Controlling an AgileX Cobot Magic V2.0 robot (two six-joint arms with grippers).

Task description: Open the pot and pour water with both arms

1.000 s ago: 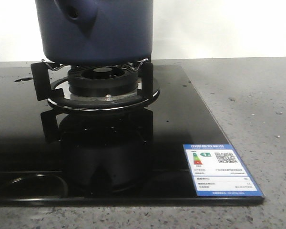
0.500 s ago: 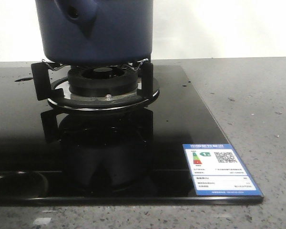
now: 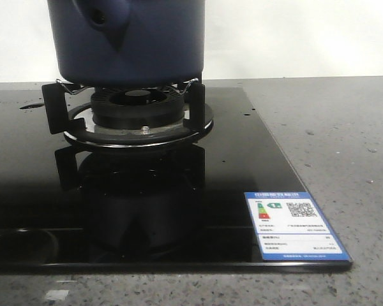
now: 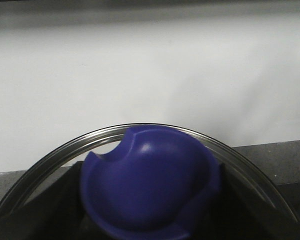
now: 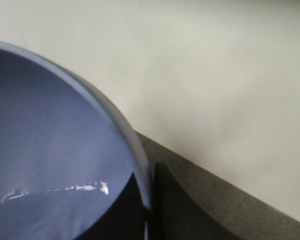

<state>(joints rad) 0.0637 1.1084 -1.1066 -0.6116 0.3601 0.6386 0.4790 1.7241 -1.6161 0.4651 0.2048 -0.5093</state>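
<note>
The pot (image 3: pixel 131 41) sits centred on the burner grate (image 3: pixel 127 108) of the black hob, well supported. The left wrist view shows a glass lid (image 4: pixel 140 132) with its blue knob (image 4: pixel 150 185), presumably gripped there. Neither gripper's spread can be told.

I see the pot (image 3: pixel 131 41), dark navy with smooth straight walls, sitting upright on the burner's supports, its stubby hollow handle facing my front camera.
</note>
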